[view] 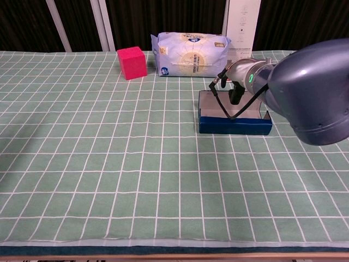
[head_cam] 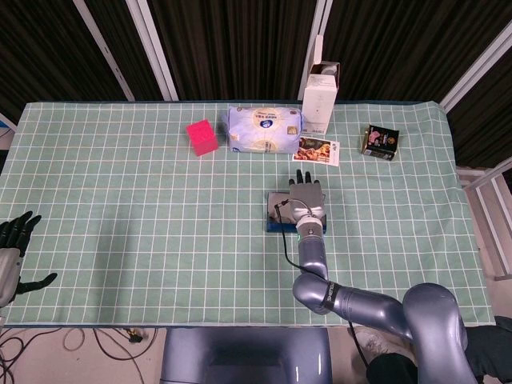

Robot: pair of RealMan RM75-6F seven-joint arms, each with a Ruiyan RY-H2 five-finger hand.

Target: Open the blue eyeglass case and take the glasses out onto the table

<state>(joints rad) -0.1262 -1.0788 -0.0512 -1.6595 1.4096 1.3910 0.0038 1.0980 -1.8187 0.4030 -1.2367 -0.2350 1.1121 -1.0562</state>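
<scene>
The blue eyeglass case [view: 234,125] lies at mid-table with its lid swung up and back, so the grey lining faces me. In the head view the case [head_cam: 278,213] shows as a grey panel with a blue front edge. I cannot make out any glasses inside. My right hand [head_cam: 306,198] lies over the far right part of the case, fingers straight and pointing to the back of the table, touching the lid. In the chest view the right hand [view: 242,73] is mostly hidden behind its own wrist. My left hand [head_cam: 11,250] hangs off the table's front left corner, fingers spread, holding nothing.
Along the back stand a pink cube [head_cam: 202,137], a tissue pack [head_cam: 265,130], a tall white carton [head_cam: 320,96] and a small dark box [head_cam: 379,142]. A picture card [head_cam: 317,150] lies just behind the case. My right forearm crosses the table's front edge.
</scene>
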